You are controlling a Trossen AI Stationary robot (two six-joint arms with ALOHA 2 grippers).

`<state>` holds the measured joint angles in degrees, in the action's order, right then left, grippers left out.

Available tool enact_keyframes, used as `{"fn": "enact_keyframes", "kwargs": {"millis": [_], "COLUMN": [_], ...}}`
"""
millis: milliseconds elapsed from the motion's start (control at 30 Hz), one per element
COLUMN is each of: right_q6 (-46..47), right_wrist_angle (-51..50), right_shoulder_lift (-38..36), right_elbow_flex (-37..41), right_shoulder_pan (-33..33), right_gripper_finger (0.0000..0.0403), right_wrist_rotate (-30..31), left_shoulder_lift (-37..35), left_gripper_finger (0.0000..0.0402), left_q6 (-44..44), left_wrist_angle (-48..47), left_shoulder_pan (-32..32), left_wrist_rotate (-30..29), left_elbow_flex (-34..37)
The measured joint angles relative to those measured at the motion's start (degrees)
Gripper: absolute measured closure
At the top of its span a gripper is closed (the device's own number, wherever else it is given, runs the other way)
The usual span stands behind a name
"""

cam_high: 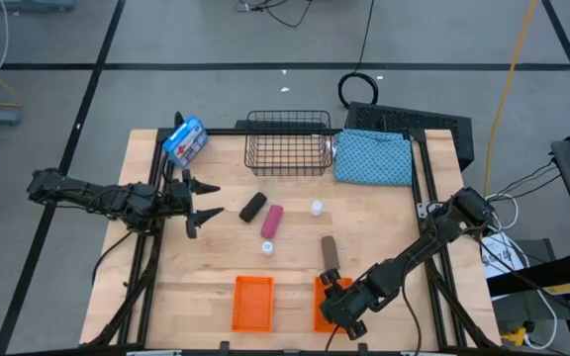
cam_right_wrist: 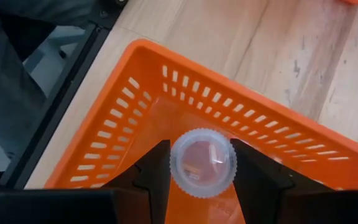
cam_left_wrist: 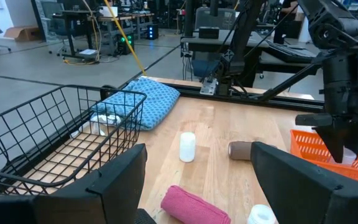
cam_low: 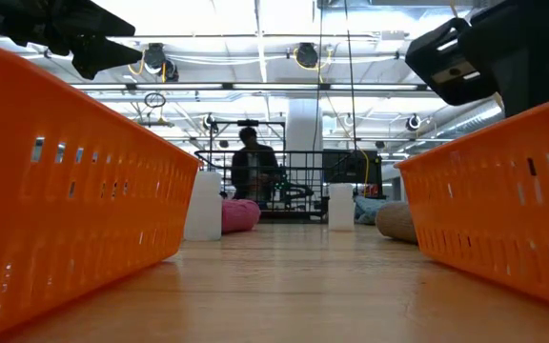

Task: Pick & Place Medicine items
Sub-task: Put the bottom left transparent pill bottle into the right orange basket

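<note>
High view: right gripper (cam_high: 341, 314) low over the right orange bin (cam_high: 321, 307) at the table's (cam_high: 384, 237) front edge; left gripper (cam_high: 202, 201) hovering at the left, beside the black piece (cam_high: 253, 207) and pink piece (cam_high: 271, 221); brown piece (cam_high: 331, 252) and two white bottles (cam_high: 317, 208) loose mid-table.
Low view: two bottles, the pink piece and the brown one lying between the two orange bins, well behind them.
Left wrist view: left fingers (cam_left_wrist: 294, 177) spread wide, empty, pointed at the pink piece.
Right wrist view: right fingers (cam_right_wrist: 151, 174) clamped on a white bottle (cam_right_wrist: 202, 163), held over the bin's floor.
Step in hand: placing, apparently — bottle carried into the bin, not yet let go.
Next move: probably lowering a little, parting the fingers, lifting clear; five items left to fetch.
</note>
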<state>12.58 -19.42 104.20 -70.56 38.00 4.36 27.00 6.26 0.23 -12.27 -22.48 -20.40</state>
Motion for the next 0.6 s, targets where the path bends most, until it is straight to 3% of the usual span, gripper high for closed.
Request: {"fn": "enact_keyframes", "kwargs": {"millis": [600], "right_q6": [3.37], "right_wrist_angle": [-0.13], "right_shoulder_lift": [0.00], "right_elbow_flex": [0.08], "right_shoulder_pan": [0.00], "right_gripper_finger": [0.0208], "right_wrist_rotate": [0.00], "left_shoulder_lift": [0.00], "left_gripper_finger": [0.0103], "left_q6": [0.00], "left_wrist_angle": [0.00], "left_shoulder_pan": [0.00], "left_wrist_rotate": [0.02], "left_elbow_flex": [0.00]}}
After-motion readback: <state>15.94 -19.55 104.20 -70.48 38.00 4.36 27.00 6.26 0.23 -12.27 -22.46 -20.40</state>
